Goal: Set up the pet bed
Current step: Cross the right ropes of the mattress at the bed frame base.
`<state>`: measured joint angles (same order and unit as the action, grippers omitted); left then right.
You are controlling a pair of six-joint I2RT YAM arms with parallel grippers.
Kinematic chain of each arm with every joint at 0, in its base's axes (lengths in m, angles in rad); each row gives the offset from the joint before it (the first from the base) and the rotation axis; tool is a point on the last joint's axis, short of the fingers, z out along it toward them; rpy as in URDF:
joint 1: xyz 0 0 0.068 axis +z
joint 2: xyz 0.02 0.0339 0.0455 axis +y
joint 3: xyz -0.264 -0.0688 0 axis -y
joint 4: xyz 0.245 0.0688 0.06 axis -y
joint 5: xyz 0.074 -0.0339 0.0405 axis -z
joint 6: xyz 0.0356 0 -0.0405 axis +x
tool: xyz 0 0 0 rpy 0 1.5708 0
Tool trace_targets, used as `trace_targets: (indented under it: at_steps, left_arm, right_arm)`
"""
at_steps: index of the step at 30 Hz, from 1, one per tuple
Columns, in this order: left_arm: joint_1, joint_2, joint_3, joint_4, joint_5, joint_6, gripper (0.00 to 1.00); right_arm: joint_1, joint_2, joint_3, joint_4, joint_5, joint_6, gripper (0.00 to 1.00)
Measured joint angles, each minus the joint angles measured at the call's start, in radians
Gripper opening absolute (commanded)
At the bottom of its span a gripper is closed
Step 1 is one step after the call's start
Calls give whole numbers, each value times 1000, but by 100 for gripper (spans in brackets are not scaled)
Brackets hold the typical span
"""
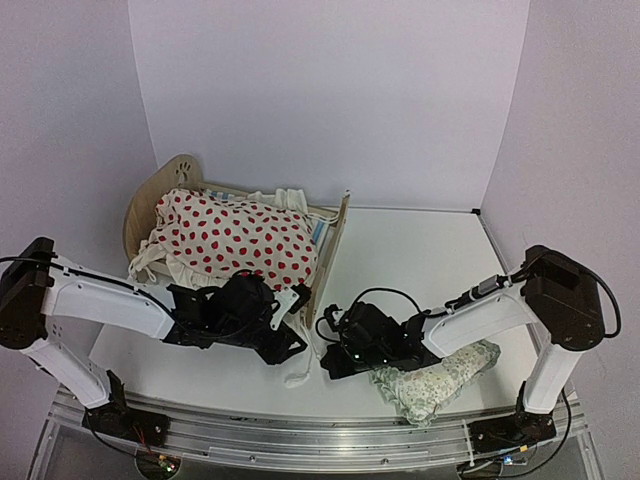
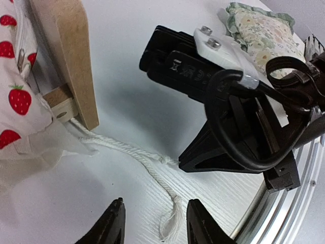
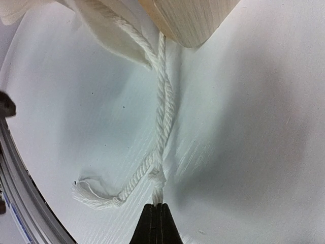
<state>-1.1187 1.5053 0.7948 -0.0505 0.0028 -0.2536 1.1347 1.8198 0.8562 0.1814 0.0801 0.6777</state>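
Top view: pet bed [image 1: 150, 205] sits left of centre with the dotted cushion [image 1: 235, 240] in it.

Left wrist view: my left end effector [image 2: 155, 223] is partly open and empty, straddling the frayed end of a white cord [image 2: 137, 152].

Right wrist view: my right end effector [image 3: 157, 223] is pinched shut on that cord.

Looks like I'm tying the cushion down. Next I'd close left on the loose end, gently.

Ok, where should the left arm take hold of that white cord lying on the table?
Take the white cord on the free strand just above its frayed end, coming down at a slant with the jaws astride it. It lies flat, and the right gripper pinches it at the knot.
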Motion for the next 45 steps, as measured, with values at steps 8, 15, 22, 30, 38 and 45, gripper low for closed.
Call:
trace_targets:
  at_steps: [8,15,22,30,38,45]
  left_arm:
    - [-24,79,-24,-21,53,36,56]
    - [-53,180,-24,11,76,56,50]
    - [-59,241,29,24,66,56,16]
    - [-102,242,8,66,-38,53,3]
    - [-146,250,16,57,-141,38,0]
    - [-153,149,16,-62,-214,-17,0]
  right_arm:
    - [0,0,0,-7,12,-2,0]
    - [0,0,0,-37,30,-8,0]
    - [-2,0,-12,-43,54,-3,0]
    - [0,0,-15,-40,55,-5,0]
    - [0,0,-15,-40,50,-5,0]
    - [6,0,-11,-31,21,-4,0]
